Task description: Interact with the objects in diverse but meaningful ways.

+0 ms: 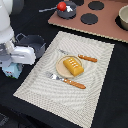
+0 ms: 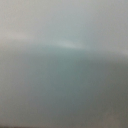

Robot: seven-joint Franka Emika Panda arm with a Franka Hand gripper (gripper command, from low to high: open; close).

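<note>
The yellow ridged bread loaf (image 1: 74, 65) lies on a small tan plate (image 1: 63, 68) in the middle of the striped placemat (image 1: 95, 55). A red tomato (image 1: 61, 6) rests on a dark pan on the toy stove. Left of the mat stands the dark grey pot (image 1: 34, 44), partly behind my arm. My gripper (image 1: 12, 65) hangs low at the exterior view's left, right over a white-and-blue milk carton (image 1: 12, 71). One grey finger shows at the carton's right side. The wrist view is a blurred grey field with nothing to make out.
A fork (image 1: 67, 81) and a knife (image 1: 82, 57) with orange handles flank the plate. The brown toy stove (image 1: 107, 26) with black burners runs along the back, and a cream bowl (image 1: 123, 18) sits at its right end. The table is black.
</note>
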